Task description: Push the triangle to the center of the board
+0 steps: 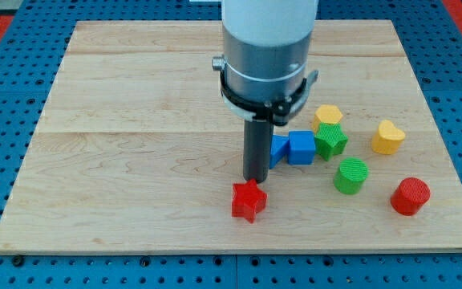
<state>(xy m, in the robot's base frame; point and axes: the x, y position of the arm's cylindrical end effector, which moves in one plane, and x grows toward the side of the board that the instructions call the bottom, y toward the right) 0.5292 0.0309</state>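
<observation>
The blue triangle (279, 149) lies right of the board's middle, partly hidden behind my dark rod. My tip (255, 178) rests on the board just left of the triangle and just above the red star (249, 201). A blue cube (301, 148) touches the triangle's right side. The wooden board (135, 144) fills most of the view.
A green star (330, 141) sits right of the blue cube, with a yellow hexagon (328, 116) above it. A yellow heart (388, 137), a green cylinder (350, 176) and a red cylinder (410, 197) lie at the view's right. The arm's grey body (265, 48) hangs over the board's top middle.
</observation>
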